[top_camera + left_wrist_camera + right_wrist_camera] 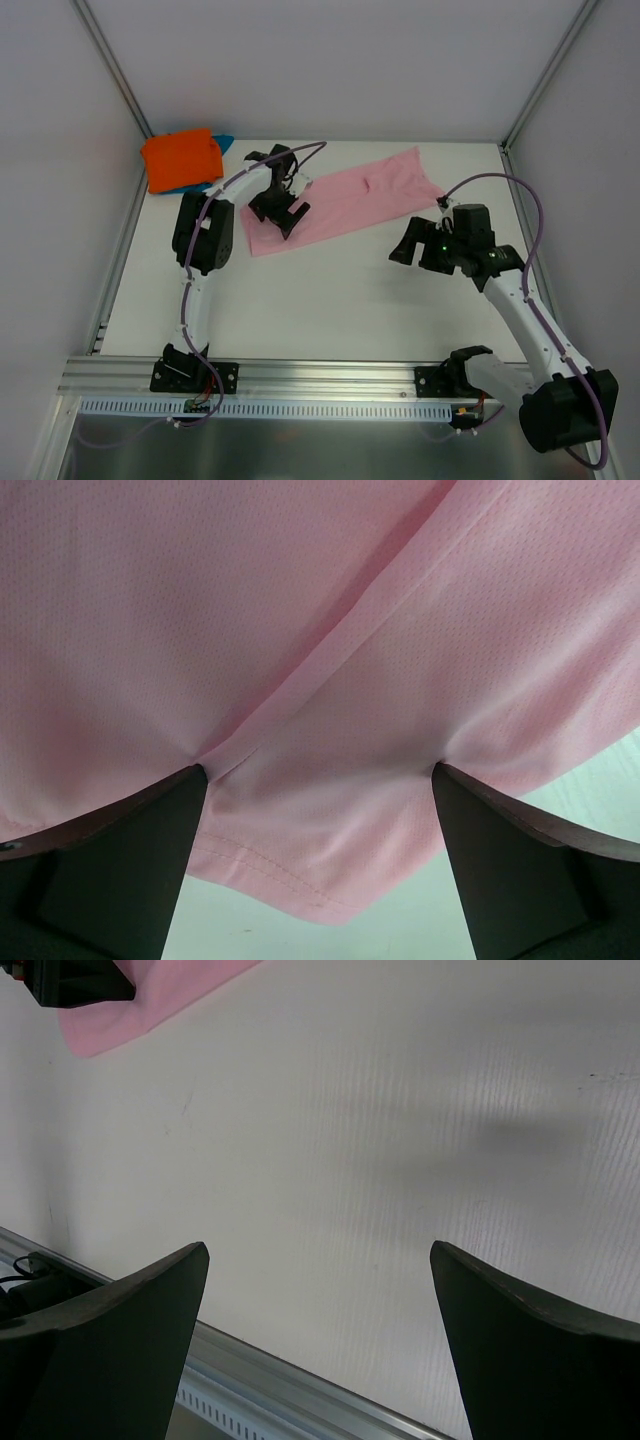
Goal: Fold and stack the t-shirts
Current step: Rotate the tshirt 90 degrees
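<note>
The pink t-shirt (350,200) lies flat on the far middle of the table (330,310), folded into a long narrow strip that runs from its near left end up to its far right end. We judge it light, thin and limp: it will sag and slide over itself once lifted, and the smooth knit may slip out of a shallow pinch, so a hold should go through all the layers at a corner or along the short end, close to the hem (270,885), not in the loose middle. The left gripper (280,218) is low over that near left end with its fingers spread wide apart, one on each side of a seam. The cloth dimples at both tips, so they seem to press on it, but nothing is pinched yet. The right gripper (405,245) hovers near the strip's right end over bare table, its fingers also wide apart and holding nothing; its own camera shows table, the metal rail, part of the left gripper and one corner of the pink cloth. Well apart in the far left corner, the orange t-shirt (182,158) sits folded on top of the teal-blue t-shirt (224,140), which shows only at the edges. That looks to us like the stack the pink one should join after further folds.
</note>
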`<state>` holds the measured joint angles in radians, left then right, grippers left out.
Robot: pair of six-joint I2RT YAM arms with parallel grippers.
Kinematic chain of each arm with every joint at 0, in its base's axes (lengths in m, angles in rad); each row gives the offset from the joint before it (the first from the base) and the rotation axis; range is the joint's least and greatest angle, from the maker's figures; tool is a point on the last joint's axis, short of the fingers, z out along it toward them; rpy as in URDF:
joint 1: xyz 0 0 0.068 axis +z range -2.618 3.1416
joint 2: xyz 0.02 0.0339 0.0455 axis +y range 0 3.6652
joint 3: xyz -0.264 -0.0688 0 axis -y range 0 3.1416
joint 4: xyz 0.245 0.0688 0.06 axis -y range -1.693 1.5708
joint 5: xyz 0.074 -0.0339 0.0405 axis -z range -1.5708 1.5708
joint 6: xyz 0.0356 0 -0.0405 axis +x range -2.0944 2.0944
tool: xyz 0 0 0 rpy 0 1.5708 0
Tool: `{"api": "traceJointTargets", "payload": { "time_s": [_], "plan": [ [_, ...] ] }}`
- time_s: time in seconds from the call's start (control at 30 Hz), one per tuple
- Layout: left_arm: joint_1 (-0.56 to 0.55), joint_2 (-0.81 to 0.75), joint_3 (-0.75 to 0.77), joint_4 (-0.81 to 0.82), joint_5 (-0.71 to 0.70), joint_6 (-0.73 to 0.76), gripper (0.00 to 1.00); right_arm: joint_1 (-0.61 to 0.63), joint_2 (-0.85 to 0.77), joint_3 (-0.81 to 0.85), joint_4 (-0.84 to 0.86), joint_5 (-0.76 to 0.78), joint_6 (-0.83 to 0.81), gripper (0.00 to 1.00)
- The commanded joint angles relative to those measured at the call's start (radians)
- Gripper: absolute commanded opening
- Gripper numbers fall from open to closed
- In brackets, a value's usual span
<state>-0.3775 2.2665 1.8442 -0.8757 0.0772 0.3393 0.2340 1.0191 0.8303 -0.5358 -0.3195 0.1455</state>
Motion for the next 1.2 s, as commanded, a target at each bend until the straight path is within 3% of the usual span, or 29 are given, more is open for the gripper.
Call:
{"api": "traceJointTargets", "payload": {
  "time_s": [0.0,0.27,0.47,0.77,0.9,1.17],
  "plan": [
    [-0.017,0.062,-0.034,-0.153,0.157,-0.078,0.99,-0.004,-0.034,0.027,0.011,-0.01,0.017,0.99],
    [-0.096,-0.057,-0.296,-0.091,0.272,-0.201,0.99,-0.005,-0.085,-0.011,0.023,-0.013,0.039,0.99],
    [-0.254,-0.116,-0.442,0.003,0.364,-0.318,0.99,-0.012,-0.14,-0.019,0.002,-0.015,0.034,1.0],
    [-0.546,-0.094,-0.438,0.217,0.556,-0.56,0.99,-0.016,-0.217,-0.045,-0.044,-0.017,0.016,0.99],
    [-0.587,-0.122,-0.404,0.316,0.618,-0.643,0.99,-0.021,-0.223,-0.066,-0.052,0.0,0.0,1.0],
    [-0.583,-0.422,-0.41,0.29,0.369,-0.645,0.99,-0.027,-0.015,0.013,0.011,0.011,-0.047,0.99]
  ]
}}
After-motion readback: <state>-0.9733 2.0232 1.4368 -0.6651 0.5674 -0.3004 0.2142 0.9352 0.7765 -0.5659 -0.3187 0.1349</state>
